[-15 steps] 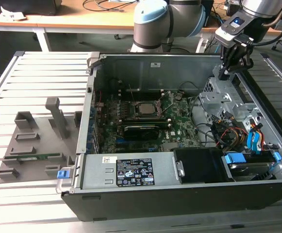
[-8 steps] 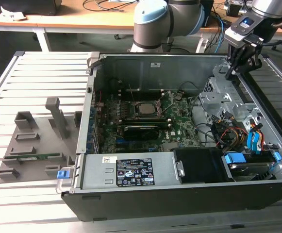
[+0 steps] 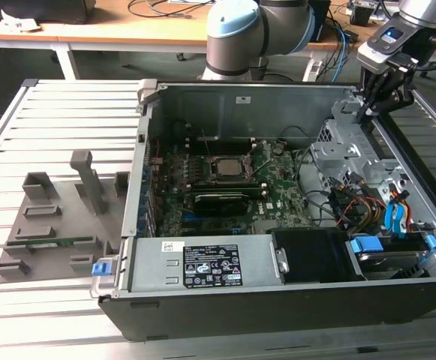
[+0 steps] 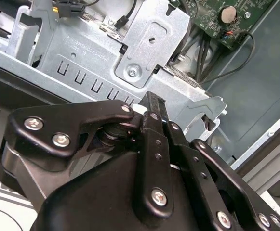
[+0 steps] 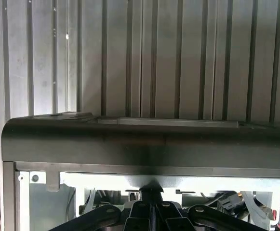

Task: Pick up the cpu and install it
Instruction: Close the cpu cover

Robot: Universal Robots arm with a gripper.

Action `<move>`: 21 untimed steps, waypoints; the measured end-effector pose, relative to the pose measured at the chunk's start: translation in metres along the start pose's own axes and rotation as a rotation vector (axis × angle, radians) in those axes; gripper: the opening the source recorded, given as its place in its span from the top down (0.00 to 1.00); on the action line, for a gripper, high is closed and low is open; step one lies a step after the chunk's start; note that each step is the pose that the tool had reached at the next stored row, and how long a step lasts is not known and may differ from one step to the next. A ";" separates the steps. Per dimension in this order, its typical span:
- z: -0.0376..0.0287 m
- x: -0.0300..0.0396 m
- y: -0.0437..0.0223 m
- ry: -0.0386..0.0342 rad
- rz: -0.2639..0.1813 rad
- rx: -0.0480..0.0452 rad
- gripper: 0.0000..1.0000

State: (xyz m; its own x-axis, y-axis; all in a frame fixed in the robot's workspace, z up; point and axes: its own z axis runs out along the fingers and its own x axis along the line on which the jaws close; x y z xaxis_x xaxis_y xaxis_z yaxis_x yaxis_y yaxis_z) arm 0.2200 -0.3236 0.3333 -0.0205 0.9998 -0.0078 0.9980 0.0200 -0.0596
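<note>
We see the computer case (image 3: 278, 300) on the slatted table (image 3: 52, 105), the tray (image 3: 22, 247) on the exterior view's left of it, and the gripper (image 3: 366, 109) above its far corner on the exterior view's right.

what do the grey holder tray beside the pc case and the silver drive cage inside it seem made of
The matte grey holder tray with upright posts looks like moulded or printed plastic: dull, uniform colour, blocky shapes. The silver drive cage looks like bare sheet metal, probably steel: soft sheen, stamped slots, folded edges.
</note>
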 end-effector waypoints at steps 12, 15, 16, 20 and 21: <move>0.0108 0.0017 -0.0681 -0.0001 0.000 -0.0043 0.89; 0.0203 0.0020 -0.0808 0.0000 0.000 -0.0044 0.89; 0.0229 0.0021 -0.0818 -0.0002 0.000 -0.0044 0.89; 0.0362 0.0023 -0.0832 -0.0002 0.000 -0.0043 0.89; 0.0386 0.0023 -0.0831 -0.0002 0.000 -0.0043 0.89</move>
State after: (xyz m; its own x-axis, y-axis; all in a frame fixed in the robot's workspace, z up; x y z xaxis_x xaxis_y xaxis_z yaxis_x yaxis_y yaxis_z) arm 0.1347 -0.3233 0.2997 -0.0207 0.9998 -0.0081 0.9983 0.0202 -0.0553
